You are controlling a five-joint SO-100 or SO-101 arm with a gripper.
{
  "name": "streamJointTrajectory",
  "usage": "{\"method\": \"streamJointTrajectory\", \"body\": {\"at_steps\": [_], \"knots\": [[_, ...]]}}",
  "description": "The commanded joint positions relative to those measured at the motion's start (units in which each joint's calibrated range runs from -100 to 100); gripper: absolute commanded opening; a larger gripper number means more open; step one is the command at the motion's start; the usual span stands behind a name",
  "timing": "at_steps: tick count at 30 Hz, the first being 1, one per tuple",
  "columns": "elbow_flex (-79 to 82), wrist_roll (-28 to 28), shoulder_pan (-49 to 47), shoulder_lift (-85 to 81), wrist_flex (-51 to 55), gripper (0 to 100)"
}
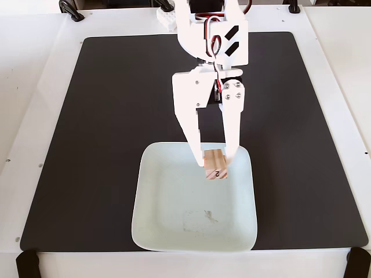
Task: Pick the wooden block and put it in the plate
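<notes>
The wooden block (pixel 215 165) is a small light-tan grooved bar with a "2" on its near end. It sits between the fingertips of my white gripper (pixel 215 158), which is shut on it. The block is over the far part of the plate (pixel 174 226), a large square pale mint-white dish with rounded corners and scuff marks inside. I cannot tell whether the block rests on the plate's floor or hangs just above it. The arm reaches down from the top centre of the fixed view.
A black mat (pixel 104 127) covers the white table (pixel 29 69). The plate sits at the mat's near edge. Black clamps (pixel 28 263) sit at the table's near corners, and the arm's base (pixel 168 17) stands at the far edge.
</notes>
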Motion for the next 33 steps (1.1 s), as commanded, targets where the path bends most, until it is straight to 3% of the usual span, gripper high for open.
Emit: {"method": "streamJointTrajectory", "body": {"at_steps": [1,11,26,33], "knots": [[-0.3,0.2,1.7,-1.3,-0.8,1],[-0.4,0.2,6.7,-1.3,-0.8,1],[-0.3,-0.1,5.5,-1.3,-0.8,2],[-0.3,0.1,5.5,-1.2,-0.8,23]]}}
